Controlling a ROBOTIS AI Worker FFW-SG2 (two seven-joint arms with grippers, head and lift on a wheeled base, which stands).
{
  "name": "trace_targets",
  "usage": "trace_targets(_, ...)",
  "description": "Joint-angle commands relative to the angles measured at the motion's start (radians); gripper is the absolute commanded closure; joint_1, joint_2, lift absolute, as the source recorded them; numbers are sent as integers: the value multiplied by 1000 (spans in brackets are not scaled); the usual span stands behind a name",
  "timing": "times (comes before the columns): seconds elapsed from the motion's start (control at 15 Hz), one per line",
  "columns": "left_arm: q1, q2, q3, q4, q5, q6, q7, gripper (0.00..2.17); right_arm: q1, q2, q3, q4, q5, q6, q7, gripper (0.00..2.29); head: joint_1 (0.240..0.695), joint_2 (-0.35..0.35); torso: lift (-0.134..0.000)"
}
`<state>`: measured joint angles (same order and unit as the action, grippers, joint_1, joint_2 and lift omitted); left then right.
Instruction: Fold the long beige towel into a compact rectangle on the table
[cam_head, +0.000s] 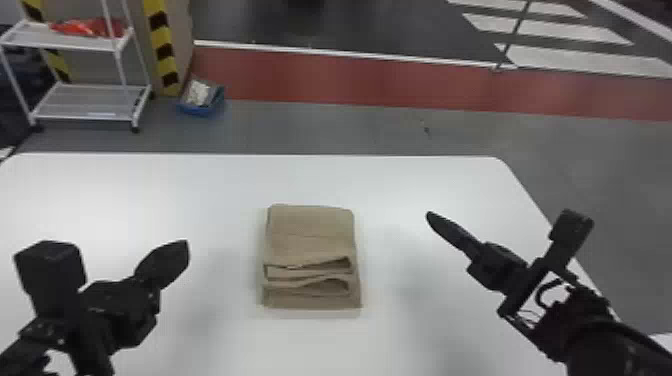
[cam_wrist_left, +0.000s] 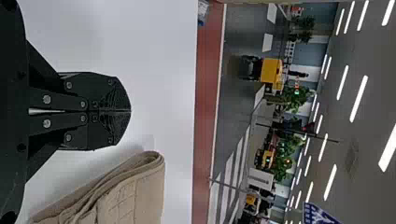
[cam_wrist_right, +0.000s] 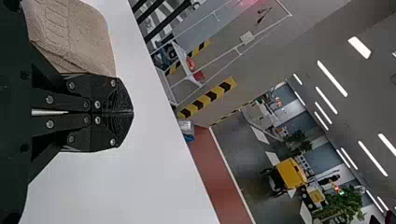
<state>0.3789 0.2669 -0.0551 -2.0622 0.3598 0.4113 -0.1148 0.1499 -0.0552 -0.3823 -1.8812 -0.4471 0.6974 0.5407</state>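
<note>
Two grippers up close, the left gripper (cam_head: 185, 246) and the right gripper (cam_head: 429, 216), both with fingers pinched together, kinda flanking the beige towel (cam_head: 310, 225). It's a folded stack mid-table (cam_head: 390, 185), layered folds facing the robot. White tabletop runs between towel and each gripper, then out to the far edge. Past that, a blue bin (cam_head: 199, 110) on the floor holds whitish stuff (cam_head: 197, 93), near a white shelf cart (cam_head: 82, 117) with something red (cam_head: 87, 27) up top.
</note>
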Motion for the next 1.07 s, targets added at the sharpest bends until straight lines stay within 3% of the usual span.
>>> trace_targets(0.0,0,0,8,-7,1,-1,0,1865,-27,-3,75,21,70,-26,-30,1885,695,-121,-124)
trace_targets(0.33,2,2,1,-12,1,-1,-3,1865,-125,-15,186,99,177,1,-105,1885,695,-73,-124)
trace_targets(1.0,3,2,-2,-12,1,-1,-16,1865,-190,-17,280,165,203,112,-153,1885,695,-18,-124)
